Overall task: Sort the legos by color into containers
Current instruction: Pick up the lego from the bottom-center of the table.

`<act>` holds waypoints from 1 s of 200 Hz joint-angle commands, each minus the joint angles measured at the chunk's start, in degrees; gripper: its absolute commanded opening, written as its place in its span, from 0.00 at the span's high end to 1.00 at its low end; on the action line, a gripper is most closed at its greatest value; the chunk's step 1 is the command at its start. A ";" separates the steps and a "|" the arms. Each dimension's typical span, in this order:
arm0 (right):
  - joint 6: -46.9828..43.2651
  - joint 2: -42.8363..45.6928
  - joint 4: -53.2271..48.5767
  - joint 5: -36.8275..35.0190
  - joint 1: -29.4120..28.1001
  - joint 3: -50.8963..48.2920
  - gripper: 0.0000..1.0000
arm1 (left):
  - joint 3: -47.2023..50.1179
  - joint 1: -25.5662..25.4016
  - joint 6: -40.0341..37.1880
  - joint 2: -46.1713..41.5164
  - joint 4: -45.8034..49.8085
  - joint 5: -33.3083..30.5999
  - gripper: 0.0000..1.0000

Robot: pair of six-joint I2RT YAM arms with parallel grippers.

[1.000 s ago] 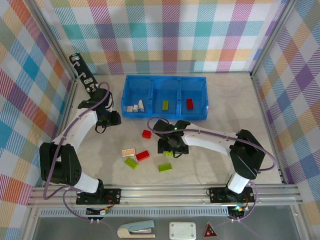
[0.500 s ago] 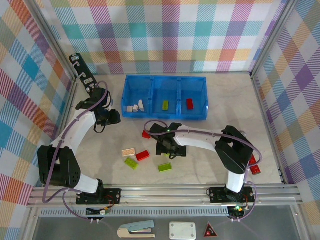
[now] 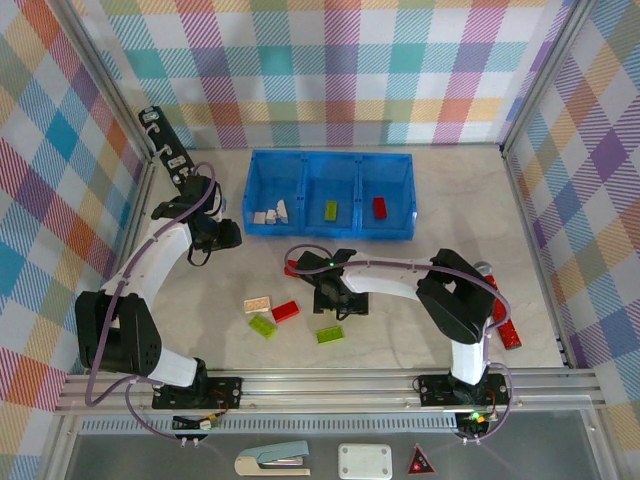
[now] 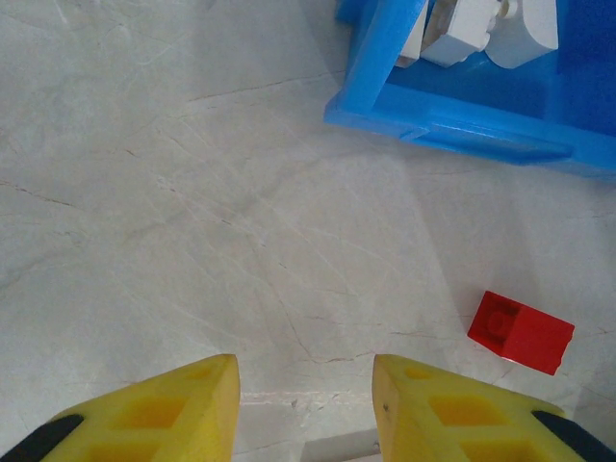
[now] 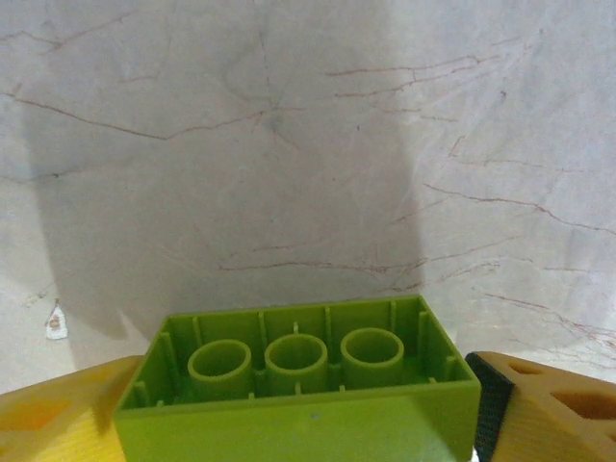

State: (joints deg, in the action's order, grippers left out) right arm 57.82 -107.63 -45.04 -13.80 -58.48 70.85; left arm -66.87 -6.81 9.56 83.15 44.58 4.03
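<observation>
Three containers [image 3: 330, 232], some eleven legos [image 3: 329, 334]

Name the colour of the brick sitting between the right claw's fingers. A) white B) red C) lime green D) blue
C: the right wrist view shows a lime green brick, hollow underside facing the camera, between the two yellow jaws of the right claw.
</observation>
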 commanded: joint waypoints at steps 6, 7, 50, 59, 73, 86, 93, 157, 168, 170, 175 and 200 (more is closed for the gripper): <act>-0.39 -0.87 0.14 -1.49 -0.31 1.23 0.19 | 0.88 0.78 -0.68 -0.62 -0.29 0.76 0.59; -0.41 -0.89 0.13 -1.53 -0.32 1.22 0.19 | 0.87 0.76 -0.68 -0.62 -0.28 0.69 0.59; -0.87 -1.61 0.63 -1.76 -0.30 1.34 0.22 | 0.95 0.84 -0.69 -0.43 -0.28 0.45 0.59; -0.88 -1.61 0.86 -1.86 -0.35 1.31 0.22 | 0.88 0.95 -0.68 -0.30 -0.26 0.46 0.59; -0.96 -1.82 1.13 -1.86 -0.33 1.27 0.24 | 0.87 0.87 -0.68 -0.40 -0.28 0.45 0.59; -1.09 -1.92 1.18 -1.76 -0.34 1.22 0.24 | 0.96 0.88 -0.69 -0.40 -0.27 0.45 0.59; -1.16 -1.91 1.17 -1.75 -0.24 1.18 0.25 | 0.95 0.83 -0.69 -0.33 -0.28 0.36 0.59; -1.55 -2.14 1.36 -1.53 -0.36 1.22 0.28 | 0.98 0.90 -0.69 -0.10 -0.26 0.53 0.59; -1.58 -2.21 1.36 -1.58 -0.35 1.31 0.28 | 0.98 0.91 -0.70 -0.03 -0.19 0.45 0.59; -1.57 -2.20 1.31 -1.51 -0.37 1.31 0.28 | 0.96 0.92 -0.69 -0.06 -0.19 0.45 0.59; -1.64 -2.14 1.35 -1.51 -0.32 1.26 0.29 | 0.95 0.86 -0.70 -0.04 -0.15 0.45 0.59; -1.44 -2.32 1.57 -1.50 -0.39 1.00 0.29 | 0.87 0.84 -0.69 0.17 -0.19 0.53 0.59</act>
State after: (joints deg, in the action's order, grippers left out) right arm 56.53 -108.60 -43.29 -14.52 -58.52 70.96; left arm -66.87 -6.55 9.54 83.18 44.60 4.01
